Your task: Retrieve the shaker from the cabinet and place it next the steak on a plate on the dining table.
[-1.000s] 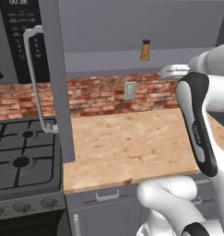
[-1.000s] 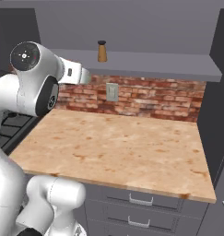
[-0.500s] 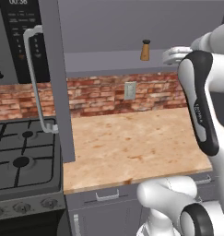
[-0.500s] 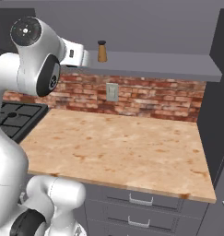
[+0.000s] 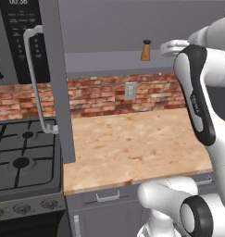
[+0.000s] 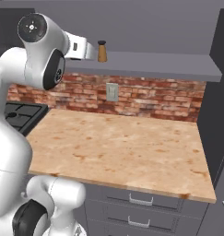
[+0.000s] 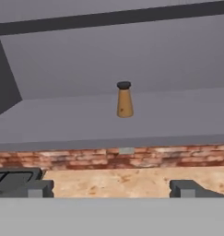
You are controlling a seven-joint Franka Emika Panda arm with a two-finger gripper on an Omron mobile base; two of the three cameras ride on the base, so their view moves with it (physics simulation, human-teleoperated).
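Red brick backsplash, wood-grain tabletop (image 6: 127, 152) below, grey cabinet shelf (image 6: 168, 62) above — and the arm is climbing! The pincer (image 7: 112, 189) has its jaws spread as wide as they go, nothing between them, both dark tips framing the lower edge of the hand view. Over the last second the hand has risen from below shelf level to shelf height, and in the right base view it now sits just beside the shaker (image 6: 102, 51), not yet touching. Straight ahead of the fingers stands that shaker (image 7: 124, 100), upright on the shelf, tan body, dark cap, a little way back from the front lip and centred between the tips. From the left base view the shaker (image 5: 146, 50) is just left of the white hand. Further out, the open cabinet door (image 5: 56, 83) with its silver bar handle (image 5: 34, 78) hangs over the stove (image 5: 21, 159). By my reading the reach is lined up; the remaining job is to push forward so the jaws straddle the shaker before closing, without tipping it.
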